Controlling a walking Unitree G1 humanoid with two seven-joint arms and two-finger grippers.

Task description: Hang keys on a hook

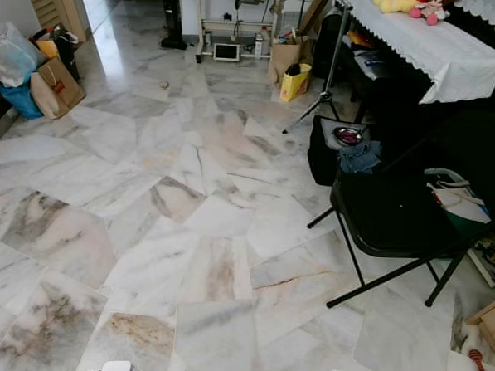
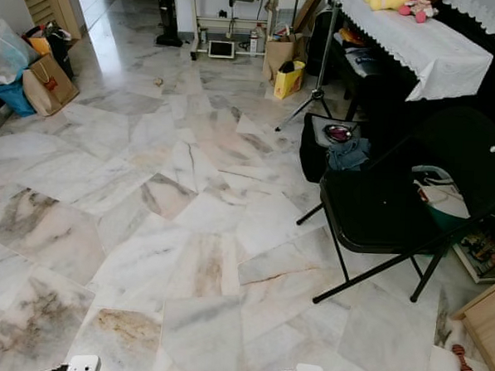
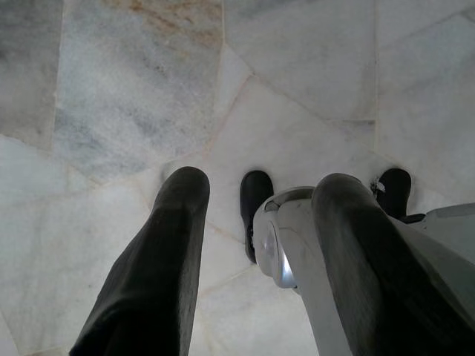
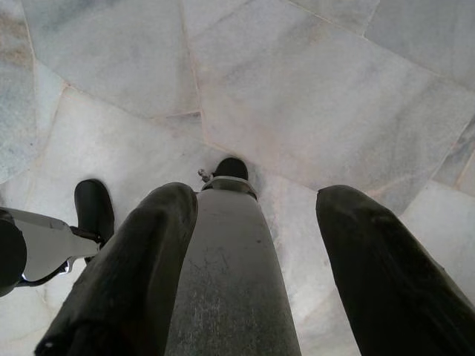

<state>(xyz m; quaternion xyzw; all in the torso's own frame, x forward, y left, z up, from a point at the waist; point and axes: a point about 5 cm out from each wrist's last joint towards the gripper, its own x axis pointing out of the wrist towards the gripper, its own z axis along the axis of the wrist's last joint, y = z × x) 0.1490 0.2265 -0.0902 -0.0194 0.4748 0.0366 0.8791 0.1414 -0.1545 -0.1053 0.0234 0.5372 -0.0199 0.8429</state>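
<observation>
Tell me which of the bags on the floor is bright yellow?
The small bright yellow paper bag standing beside the taller brown paper bag, near the tripod's legs. The bags by the left wall are brown, blue and pale plastic.

Even, fairly bright daylight fills the room, strongest on the far floor, where the marble carries a pale glare. The chair throws only a faint shadow. Head views are sharp. Nearest the wrist cameras, the fingers blur and darken.
</observation>
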